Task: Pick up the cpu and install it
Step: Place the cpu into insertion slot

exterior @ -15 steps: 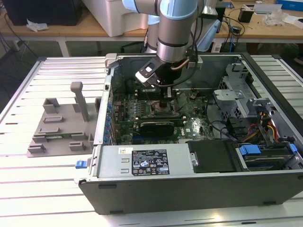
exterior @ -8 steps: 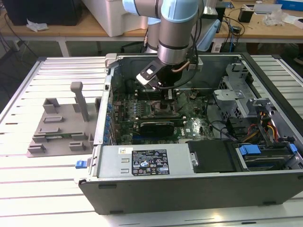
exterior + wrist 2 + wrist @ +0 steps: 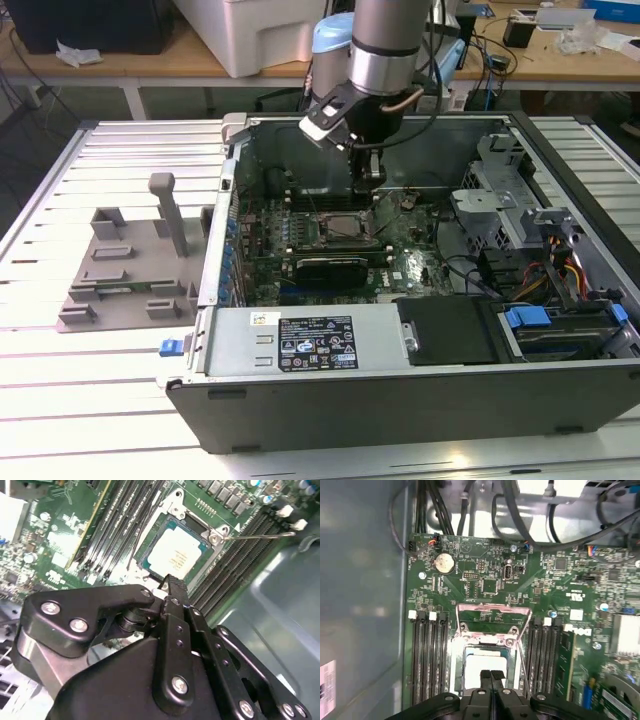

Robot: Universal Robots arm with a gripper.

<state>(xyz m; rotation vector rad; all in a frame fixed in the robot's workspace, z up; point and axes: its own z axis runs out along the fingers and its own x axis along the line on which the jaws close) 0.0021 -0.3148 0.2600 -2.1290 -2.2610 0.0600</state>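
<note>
The cpu (image 3: 175,555), a small square chip with a shiny silver top, lies flat in the socket on the green motherboard (image 3: 490,585); it also shows in the first wrist view (image 3: 472,662). My gripper (image 3: 172,586) hangs just above the cpu's edge, its two black fingertips (image 3: 485,676) pressed together with nothing between them. In the exterior view the gripper (image 3: 368,182) reaches down into the open computer case, over the socket (image 3: 338,226).
The socket's metal load plate (image 3: 492,625) stands flipped open and its thin lever (image 3: 260,536) sticks out to the side. Memory slots (image 3: 427,655) flank the socket. A black card (image 3: 330,268), a drive cage (image 3: 495,205) and cables crowd the case. A grey fixture (image 3: 130,265) sits outside.
</note>
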